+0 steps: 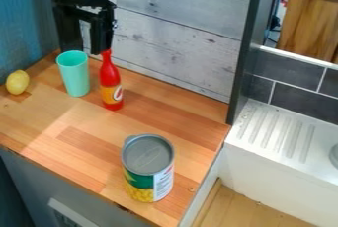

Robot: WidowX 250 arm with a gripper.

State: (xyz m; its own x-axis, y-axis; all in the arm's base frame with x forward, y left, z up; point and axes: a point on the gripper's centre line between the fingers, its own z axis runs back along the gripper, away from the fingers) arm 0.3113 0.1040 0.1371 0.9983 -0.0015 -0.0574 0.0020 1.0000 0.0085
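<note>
Wooden surface (86, 127) stretches before me; over its far side the end effector (86, 50) hangs released, fingers apart. A can (148, 168) stands near the front edge. Beside the green cup (74, 74), the slim red bottle (110, 80) stands almost under one finger; a sideways nudge could topple it. A lemon (17, 82) lies nearby.
</note>
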